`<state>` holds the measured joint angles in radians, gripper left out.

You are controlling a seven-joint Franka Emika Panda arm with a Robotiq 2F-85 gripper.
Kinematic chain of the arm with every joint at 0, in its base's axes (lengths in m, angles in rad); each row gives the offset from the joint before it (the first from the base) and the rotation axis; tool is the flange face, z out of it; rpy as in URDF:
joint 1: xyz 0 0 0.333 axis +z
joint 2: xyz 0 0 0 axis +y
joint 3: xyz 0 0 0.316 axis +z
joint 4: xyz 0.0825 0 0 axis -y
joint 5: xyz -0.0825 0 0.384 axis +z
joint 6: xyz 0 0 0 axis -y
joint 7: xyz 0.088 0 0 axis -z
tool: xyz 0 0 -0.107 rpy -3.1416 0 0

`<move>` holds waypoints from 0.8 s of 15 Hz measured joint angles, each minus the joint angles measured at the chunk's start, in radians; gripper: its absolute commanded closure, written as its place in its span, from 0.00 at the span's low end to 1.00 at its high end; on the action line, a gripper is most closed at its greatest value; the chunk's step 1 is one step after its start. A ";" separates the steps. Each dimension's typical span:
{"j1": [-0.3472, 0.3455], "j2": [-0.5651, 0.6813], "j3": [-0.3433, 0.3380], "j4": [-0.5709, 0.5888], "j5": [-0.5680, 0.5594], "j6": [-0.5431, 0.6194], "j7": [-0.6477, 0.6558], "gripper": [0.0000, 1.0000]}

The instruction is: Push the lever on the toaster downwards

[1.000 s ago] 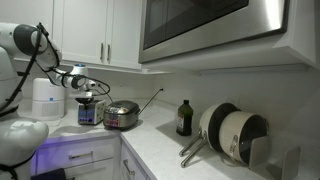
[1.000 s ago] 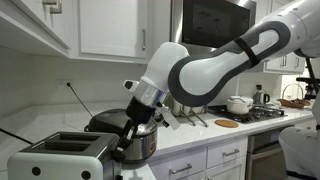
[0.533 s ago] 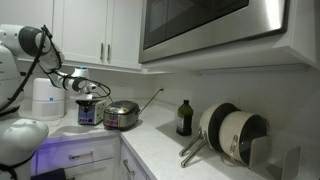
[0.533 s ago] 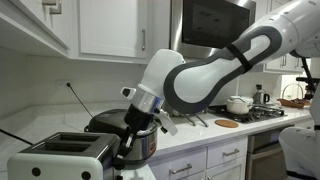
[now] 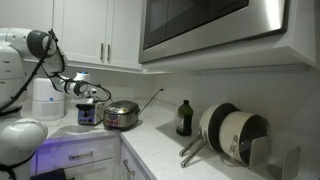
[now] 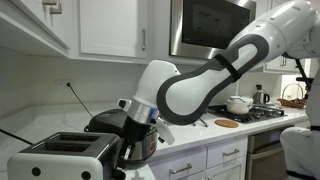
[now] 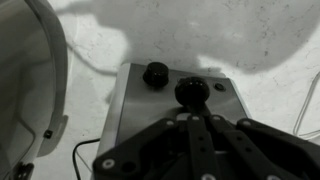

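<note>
The toaster [image 6: 60, 155] is a small silver box at the counter's near end, beside a steel rice cooker [image 6: 135, 138]; in an exterior view it stands under my arm [image 5: 87, 115]. In the wrist view I look at its end face [image 7: 135, 115], with a round black dial [image 7: 155, 73] and the black lever knob [image 7: 190, 92]. My gripper [image 7: 190, 116] is shut, its joined fingertips right at the lever knob. I cannot tell whether they touch it. In both exterior views the gripper [image 5: 90, 97] [image 6: 124, 158] hangs at the toaster's end.
A white cylindrical appliance [image 5: 45, 98] stands beside the toaster. A dark bottle [image 5: 184, 118] and stacked pans [image 5: 232, 135] sit farther along the counter. Cabinets and a microwave [image 5: 210, 25] hang overhead. A cable [image 7: 85, 150] runs beside the toaster.
My arm has moved down at the toaster's end, bringing the shut gripper closer to the lever. The toaster and rice cooker have not moved.
</note>
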<state>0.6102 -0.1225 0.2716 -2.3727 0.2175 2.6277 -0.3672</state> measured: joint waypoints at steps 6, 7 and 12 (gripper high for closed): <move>-0.036 0.015 0.035 0.009 -0.005 -0.010 0.000 1.00; -0.040 0.015 0.040 0.010 -0.009 -0.012 0.000 1.00; -0.065 0.029 0.071 0.021 -0.063 -0.021 0.016 1.00</move>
<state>0.5448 -0.0936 0.3426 -2.3521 0.1548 2.6062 -0.3516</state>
